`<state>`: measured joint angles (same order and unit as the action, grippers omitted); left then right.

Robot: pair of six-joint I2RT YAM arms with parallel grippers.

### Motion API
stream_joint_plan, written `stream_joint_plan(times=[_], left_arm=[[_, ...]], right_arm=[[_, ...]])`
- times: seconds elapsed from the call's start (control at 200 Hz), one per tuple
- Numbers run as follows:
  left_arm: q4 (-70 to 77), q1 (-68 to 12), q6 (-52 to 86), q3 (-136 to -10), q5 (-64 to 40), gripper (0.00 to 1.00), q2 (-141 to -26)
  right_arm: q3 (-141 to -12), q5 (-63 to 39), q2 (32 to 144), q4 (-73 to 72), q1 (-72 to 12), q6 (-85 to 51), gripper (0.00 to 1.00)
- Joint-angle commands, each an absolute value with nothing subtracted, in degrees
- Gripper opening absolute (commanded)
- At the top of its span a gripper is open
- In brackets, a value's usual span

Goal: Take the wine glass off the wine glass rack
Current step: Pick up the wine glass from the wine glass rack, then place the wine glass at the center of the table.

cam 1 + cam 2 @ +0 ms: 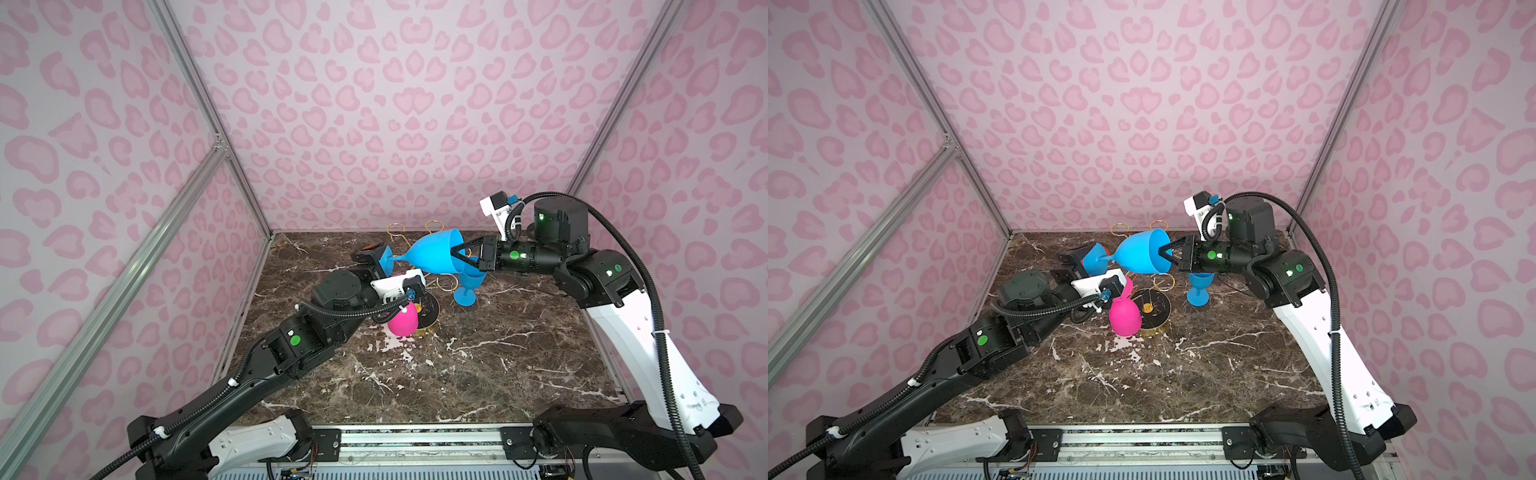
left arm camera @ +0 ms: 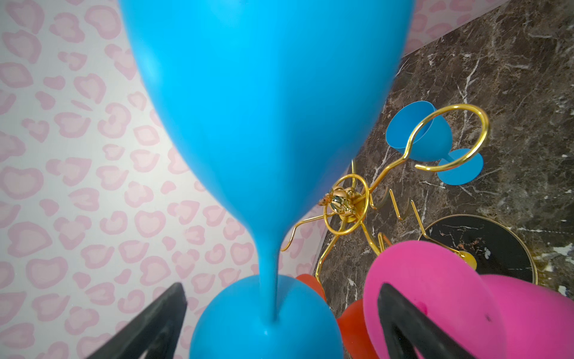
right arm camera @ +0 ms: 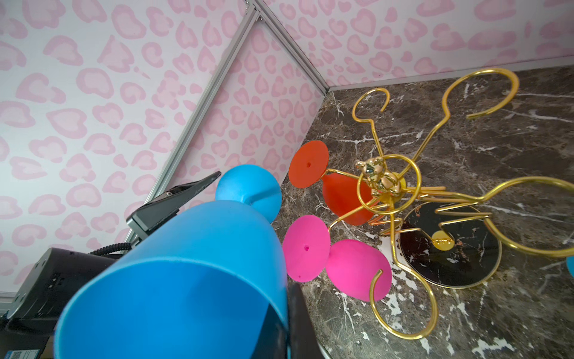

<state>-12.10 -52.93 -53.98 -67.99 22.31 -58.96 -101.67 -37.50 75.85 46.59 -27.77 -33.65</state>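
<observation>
Marble, brown with white veins: table top (image 1: 457, 374), both arms reaching in from the near edge. Nearest of the wares, pink glass (image 1: 401, 322), hung bowl-down from a near-left arm of the rack (image 3: 389, 195); whether bowl touches table, cannot tell. Just behind it, round black gold-rimmed base of the rack, standing on the table. To the right of that, small blue glass (image 1: 467, 286), upright on its own foot, apart from the base. Above and behind the base, blue wine glass (image 1: 432, 253): off the rack, in the air, lying on its side, clear of the wire loops, foot toward left arm, mouth toward right arm. Right gripper (image 1: 455, 255) clamped on the rim, one finger inside the bowl, one outside. Left gripper (image 2: 281, 298) spread wide, a finger either side of the foot, neither pressed on it. Orange glass (image 3: 344, 199) hung bowl-down on the rack's far-left side, mostly hidden in both top views behind left gripper. Farthest back, two gold loops of the rack against pink spotted wall (image 1: 374, 124).
</observation>
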Motion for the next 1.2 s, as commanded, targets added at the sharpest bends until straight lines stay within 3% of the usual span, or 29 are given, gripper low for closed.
stream_joint_plan(times=[0.0, 0.185, 0.315, 0.535, 0.835, 1.195], left_arm=[[-10.04, -52.91, -50.21, -67.04, 24.49, 0.98, -56.98], [-9.94, -52.91, -44.17, -65.64, 24.53, 0.98, -53.03], [-10.14, -52.91, -43.71, -64.48, 24.93, 0.98, -51.94], [-10.52, -52.91, -41.48, -63.59, 24.75, 0.98, -50.60], [-11.23, -52.92, -40.25, -62.63, 24.88, 0.98, -49.84], [-11.23, -52.91, -38.87, -62.23, 24.20, 0.98, -49.86]], right_arm=[[-102.54, -37.24, 75.78, 45.40, -26.35, -33.04, 0.00], [-106.86, -38.85, 75.64, 46.30, -18.12, -32.24, 0.00], [-108.67, -39.17, 74.87, 47.68, -7.43, -30.79, 0.00], [-110.29, -29.62, 74.73, 57.74, 6.61, -20.87, 0.00], [-101.33, -9.40, 74.62, 66.41, 8.31, -10.97, 0.00], [-81.96, -10.77, 73.40, 69.14, 7.38, -7.71, 0.00]])
